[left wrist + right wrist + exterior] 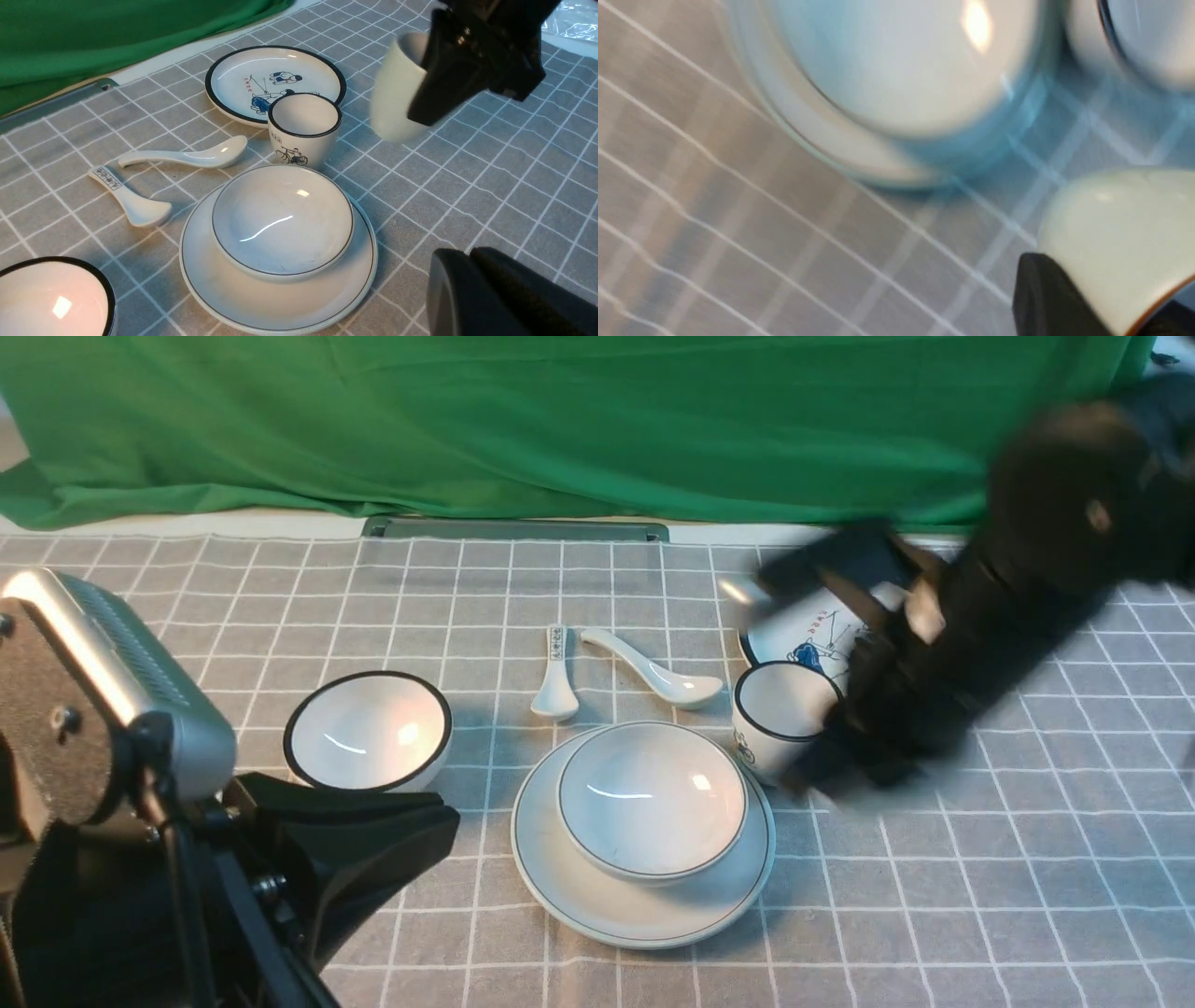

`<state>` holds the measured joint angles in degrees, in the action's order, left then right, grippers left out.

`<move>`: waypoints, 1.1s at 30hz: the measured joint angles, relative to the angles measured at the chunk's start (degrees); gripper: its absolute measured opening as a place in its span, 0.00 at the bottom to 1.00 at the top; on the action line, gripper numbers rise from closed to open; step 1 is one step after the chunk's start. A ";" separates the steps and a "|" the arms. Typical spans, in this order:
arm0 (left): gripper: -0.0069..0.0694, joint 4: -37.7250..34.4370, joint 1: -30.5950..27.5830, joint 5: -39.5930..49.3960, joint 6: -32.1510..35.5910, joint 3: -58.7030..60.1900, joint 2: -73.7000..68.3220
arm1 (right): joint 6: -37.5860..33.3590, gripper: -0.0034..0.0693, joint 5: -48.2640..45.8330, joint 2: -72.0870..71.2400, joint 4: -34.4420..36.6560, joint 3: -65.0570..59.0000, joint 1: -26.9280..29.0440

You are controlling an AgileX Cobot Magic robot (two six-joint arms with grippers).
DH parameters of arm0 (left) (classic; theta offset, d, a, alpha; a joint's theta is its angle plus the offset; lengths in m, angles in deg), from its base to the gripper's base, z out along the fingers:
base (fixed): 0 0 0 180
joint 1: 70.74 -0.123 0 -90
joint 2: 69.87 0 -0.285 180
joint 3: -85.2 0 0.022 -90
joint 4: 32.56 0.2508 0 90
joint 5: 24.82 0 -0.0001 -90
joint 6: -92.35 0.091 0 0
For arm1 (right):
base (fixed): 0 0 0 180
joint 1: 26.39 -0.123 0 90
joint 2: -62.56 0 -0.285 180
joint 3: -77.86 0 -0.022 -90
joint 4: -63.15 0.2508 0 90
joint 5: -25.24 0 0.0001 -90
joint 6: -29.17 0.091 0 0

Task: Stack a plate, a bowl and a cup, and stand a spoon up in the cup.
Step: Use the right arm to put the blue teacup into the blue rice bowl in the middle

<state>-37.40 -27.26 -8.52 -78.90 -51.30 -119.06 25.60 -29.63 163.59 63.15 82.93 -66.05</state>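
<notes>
The plain white bowl (651,798) sits in the plain white plate (644,919) at the table's middle front; both also show in the left wrist view, the bowl (282,219) in the plate (280,303). The plain white spoon (653,674) lies behind them. My right gripper (434,93) is shut on the off-white cup (397,88) and holds it tilted in the air, right of the black-rimmed cup. The right wrist view shows the cup (1115,242) between the fingers (1045,298). In the front view the right gripper (822,770) is blurred and hides the cup. My left gripper (467,261) is shut and empty at the front left (411,831).
A black-rimmed cup (780,714) stands right of the plate, in front of a cartoon plate (803,630). A patterned spoon (556,681) lies beside the plain one. A black-rimmed bowl (367,730) stands at the left. A green cloth hangs behind.
</notes>
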 joint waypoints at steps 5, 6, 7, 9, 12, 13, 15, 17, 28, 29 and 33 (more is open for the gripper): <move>0.10 0.18 0.00 2.78 -0.20 0.00 0.00 | -0.34 0.17 -2.07 9.45 0.45 10.25 -2.95; 0.10 0.18 0.00 3.37 -0.20 0.00 0.00 | -0.34 0.17 -2.23 10.82 0.45 11.51 -3.01; 0.10 0.18 0.00 3.97 -0.24 0.00 0.00 | -0.45 0.17 -2.38 12.55 0.45 12.32 -3.03; 0.10 0.23 0.00 5.53 -0.24 0.00 0.00 | -0.49 0.17 -2.47 16.96 0.00 14.42 -3.03; 0.10 0.23 0.00 6.46 -0.24 0.00 0.00 | -0.49 0.17 -2.26 19.51 0.00 14.86 -3.03; 0.10 0.23 0.00 6.53 -0.24 0.00 0.00 | -0.49 0.17 -1.96 20.23 0.00 14.94 -3.03; 0.10 0.23 0.00 6.58 -0.24 0.00 0.00 | -0.49 0.17 -0.73 21.47 0.00 15.12 -3.03; 0.10 0.23 0.00 6.58 -0.24 0.00 0.00 | -0.49 0.17 0.14 22.06 0.54 15.14 -3.03; 0.10 0.23 0.00 6.58 -0.24 0.00 0.00 | -0.16 0.18 2.27 25.49 2.81 15.26 -3.07; 0.10 0.23 0.00 6.58 -0.24 0.00 0.00 | -0.11 0.20 2.34 25.49 2.81 15.33 -3.07; 0.10 0.23 0.00 6.58 -0.24 0.00 0.00 | 0.48 0.46 2.59 25.70 2.85 15.39 -3.07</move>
<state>-37.17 -27.26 -1.93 -79.14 -51.30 -119.06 26.08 -27.04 189.29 66.00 98.32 -69.12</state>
